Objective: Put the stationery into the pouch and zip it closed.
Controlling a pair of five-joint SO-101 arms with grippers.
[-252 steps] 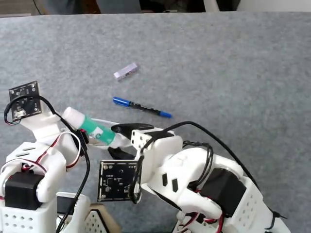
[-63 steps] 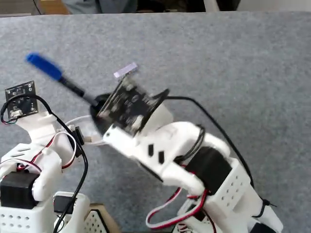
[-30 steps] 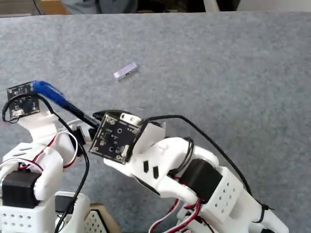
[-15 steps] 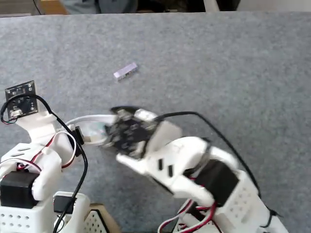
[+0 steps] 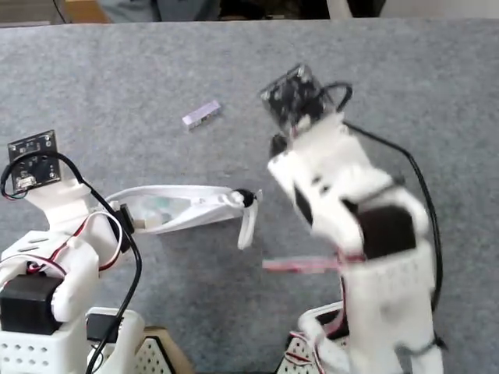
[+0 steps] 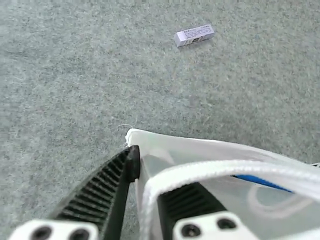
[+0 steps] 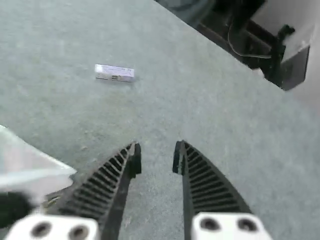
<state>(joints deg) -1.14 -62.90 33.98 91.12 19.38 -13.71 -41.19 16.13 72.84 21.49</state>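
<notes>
My left gripper (image 6: 146, 170) pinches the end of the translucent white zip pouch (image 5: 187, 210), with the blue pen (image 6: 260, 183) inside. My right gripper (image 7: 156, 150) hangs parted and empty. The small lilac eraser block (image 7: 114, 73) lies well beyond its fingertips. Fetching it looks next: reach, straddle, close.

Left end effector (image 6: 147, 172) clamped; right end effector (image 7: 156, 152) parted.

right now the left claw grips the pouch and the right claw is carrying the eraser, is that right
Not quite. The left claw does grip the pouch, but the right claw is open and carries nothing. The eraser lies on the table, apart from that claw, as the right wrist view shows.
</notes>
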